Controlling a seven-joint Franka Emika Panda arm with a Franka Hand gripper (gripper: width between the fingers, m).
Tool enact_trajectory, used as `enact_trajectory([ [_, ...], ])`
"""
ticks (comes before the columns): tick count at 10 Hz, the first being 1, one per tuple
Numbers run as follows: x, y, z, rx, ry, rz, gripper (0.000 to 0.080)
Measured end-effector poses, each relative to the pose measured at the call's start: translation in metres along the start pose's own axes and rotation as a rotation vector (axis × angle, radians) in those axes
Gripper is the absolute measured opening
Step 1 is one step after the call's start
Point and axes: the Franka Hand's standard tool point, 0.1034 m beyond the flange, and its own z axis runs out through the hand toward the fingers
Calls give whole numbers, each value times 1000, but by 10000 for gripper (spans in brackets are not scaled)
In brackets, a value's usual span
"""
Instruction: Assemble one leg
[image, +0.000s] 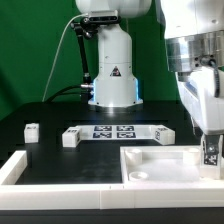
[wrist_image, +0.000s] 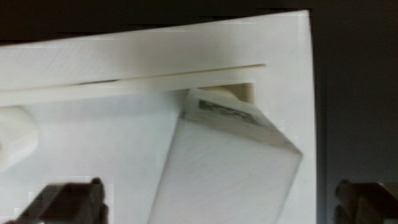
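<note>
A white leg (wrist_image: 228, 160) with a black-and-white tag at its far end stands between my fingers in the wrist view. Its far end meets a corner recess of the white tabletop (wrist_image: 89, 120). My gripper (wrist_image: 217, 198) is open, and both dark fingertips (wrist_image: 71, 200) stand clear of the leg's sides. In the exterior view the gripper (image: 210, 152) hangs over the tabletop's (image: 165, 160) right side, with a tagged bit of the leg (image: 211, 153) showing there. Three more legs lie loose at the far left (image: 32, 130), beside the board (image: 70, 138), and at its right end (image: 160, 133).
The marker board (image: 112, 131) lies in the middle of the black table. The robot base (image: 112, 70) stands behind it. A white raised border (image: 20, 168) runs along the front left, next to the tabletop.
</note>
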Motion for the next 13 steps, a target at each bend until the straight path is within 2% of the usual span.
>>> enact_trajectory([
  [3,-2,-2,-4,-24,41,-329,649],
  [4,-2,-2,-5,-41,58,-459,649],
  [6,-4,-4,-6,-49,59,-602,649],
  [7,-6,-4,-7,-63,67,-728,649],
  [13,-3,-5,0,-74,63,-1161,649],
])
